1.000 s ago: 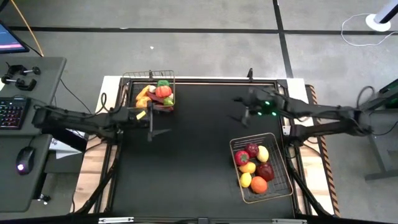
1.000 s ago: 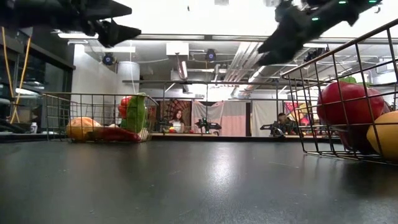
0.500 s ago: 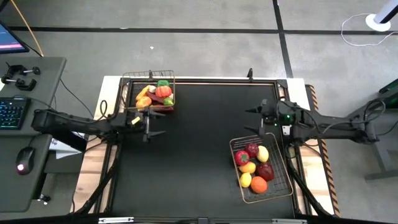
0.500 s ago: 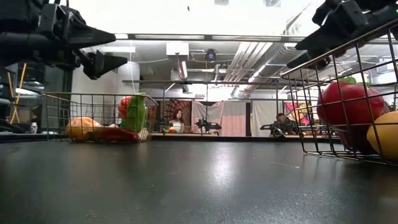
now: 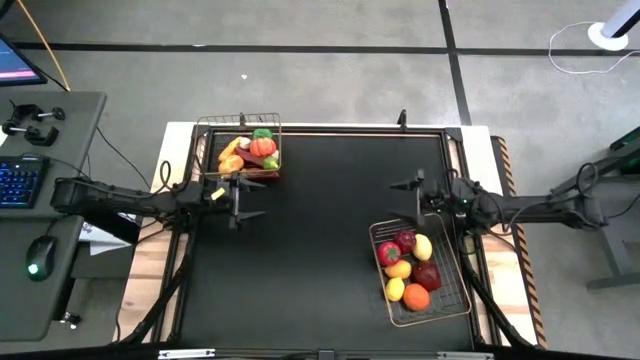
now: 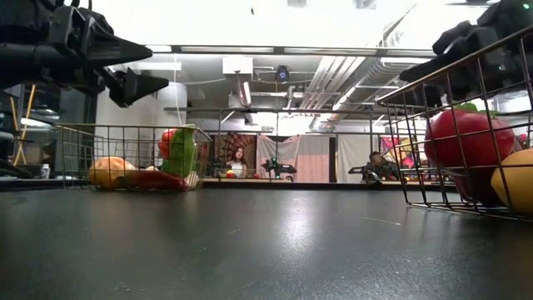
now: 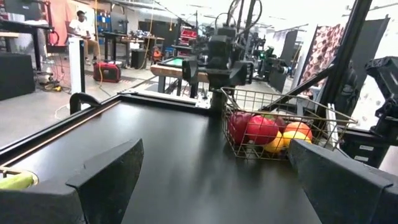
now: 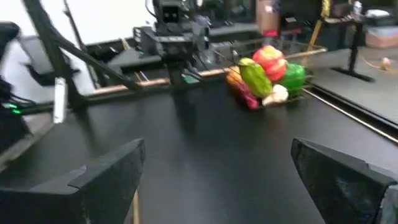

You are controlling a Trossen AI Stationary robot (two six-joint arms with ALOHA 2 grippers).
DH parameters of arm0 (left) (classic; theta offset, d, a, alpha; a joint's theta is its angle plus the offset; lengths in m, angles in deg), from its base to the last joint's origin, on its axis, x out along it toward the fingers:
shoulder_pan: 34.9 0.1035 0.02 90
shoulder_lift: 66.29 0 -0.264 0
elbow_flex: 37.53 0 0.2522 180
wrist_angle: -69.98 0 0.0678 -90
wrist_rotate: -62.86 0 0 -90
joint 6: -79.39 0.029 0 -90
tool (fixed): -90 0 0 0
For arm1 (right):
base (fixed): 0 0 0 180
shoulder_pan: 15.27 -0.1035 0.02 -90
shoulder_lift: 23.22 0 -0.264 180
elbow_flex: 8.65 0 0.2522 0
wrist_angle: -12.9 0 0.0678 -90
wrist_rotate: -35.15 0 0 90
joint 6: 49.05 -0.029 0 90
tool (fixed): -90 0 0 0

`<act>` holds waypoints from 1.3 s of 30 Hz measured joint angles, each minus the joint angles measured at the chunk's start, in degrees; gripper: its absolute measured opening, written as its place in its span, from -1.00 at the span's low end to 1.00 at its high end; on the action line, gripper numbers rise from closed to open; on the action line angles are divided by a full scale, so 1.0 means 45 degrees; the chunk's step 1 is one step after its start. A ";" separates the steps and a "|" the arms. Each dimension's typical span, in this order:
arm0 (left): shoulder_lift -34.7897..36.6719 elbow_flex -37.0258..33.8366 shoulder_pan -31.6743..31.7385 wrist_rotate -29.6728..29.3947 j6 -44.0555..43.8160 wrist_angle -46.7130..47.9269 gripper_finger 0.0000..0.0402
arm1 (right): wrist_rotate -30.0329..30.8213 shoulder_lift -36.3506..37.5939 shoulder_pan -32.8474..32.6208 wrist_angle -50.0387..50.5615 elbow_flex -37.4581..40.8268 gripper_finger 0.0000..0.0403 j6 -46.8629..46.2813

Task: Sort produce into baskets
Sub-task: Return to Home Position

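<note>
Right gripper (image 5: pixel 412 198) pulls back beside the rectangular wire-mesh fruit basket (image 5: pixel 430 317), left gripper (image 5: pixel 250 198) waits by the vegetable-filled wire basket (image 5: pixel 240 119), both wide open, empty; sorting looks done.

Overhead looks straight down, low camera level across the table (image 6: pixel 266 250), wrist cameras inward; three share the right-hand basket (image 5: pixel 452 302).

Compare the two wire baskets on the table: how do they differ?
The left basket is smaller; the right basket is larger. The left basket holds green and orange vegetables; the right basket holds red and yellow fruit. Both are open-topped wire mesh.
</note>
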 joint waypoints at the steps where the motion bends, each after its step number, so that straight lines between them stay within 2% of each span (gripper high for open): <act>1: 0.0000 0.0000 0.0000 0.0000 0.0004 -0.0030 0.95 | -0.0172 0.0083 0.0000 -0.0478 0.0304 0.98 -0.0079; 3: -0.0004 0.0000 -0.0004 0.0000 0.0079 -0.0045 0.95 | -0.0725 0.0330 0.0000 -0.1072 0.0710 0.98 -0.0262; 9: -0.0004 0.0005 0.0000 -0.0211 0.0316 0.0001 0.95 | -0.2377 0.0946 -0.0256 -0.0480 0.0633 0.98 0.0130; 16: -0.0006 0.0005 -0.0005 -0.0840 0.0435 0.1243 0.95 | -0.1779 0.1109 -0.0287 0.0944 0.0614 0.98 0.1335; 20: -0.0014 0.0005 -0.0005 -0.0836 -0.0391 0.2264 0.95 | -0.1310 0.1107 -0.0282 0.1947 0.0589 0.98 0.1419; 31: 0.0081 0.0010 -0.0014 -0.0840 -0.0670 0.3433 0.95 | -0.1330 0.1112 -0.0287 0.2196 0.0575 0.98 0.1436; 34: 0.0720 0.0015 -0.0046 -0.0840 -0.0683 0.3677 0.95 | -0.1318 0.1166 -0.0329 0.2245 0.0575 0.98 0.1439; 39: 0.2969 0.0005 -0.0336 -0.0861 -0.0685 0.4780 0.95 | -0.1325 0.2197 -0.0654 0.2626 0.0623 0.98 0.1460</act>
